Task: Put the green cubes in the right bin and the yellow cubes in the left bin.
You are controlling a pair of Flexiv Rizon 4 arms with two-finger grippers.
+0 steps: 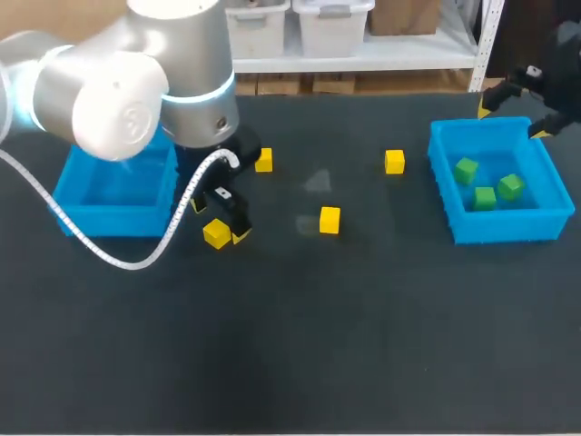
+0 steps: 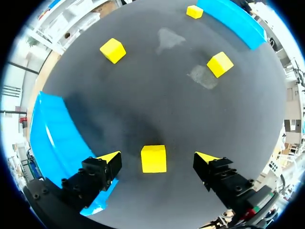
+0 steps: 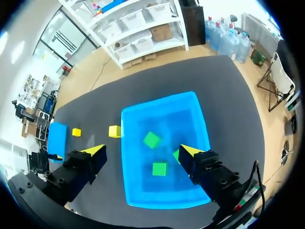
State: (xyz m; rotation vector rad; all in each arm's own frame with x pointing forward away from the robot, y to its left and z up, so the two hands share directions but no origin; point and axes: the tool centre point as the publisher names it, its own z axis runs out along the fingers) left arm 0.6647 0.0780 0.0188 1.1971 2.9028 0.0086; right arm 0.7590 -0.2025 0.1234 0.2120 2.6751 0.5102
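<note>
Yellow cube (image 2: 153, 159) seems untouched between spread L fingers (image 2: 110, 158) (wrist cam); R fingers (image 3: 95, 151) spread.

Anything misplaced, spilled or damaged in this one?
Nothing serious. The green cubes all lie inside the right bin, and four yellow cubes sit unsorted on the table. The only oddity is two pale smudges on the dark surface near the middle yellow cube.
</note>
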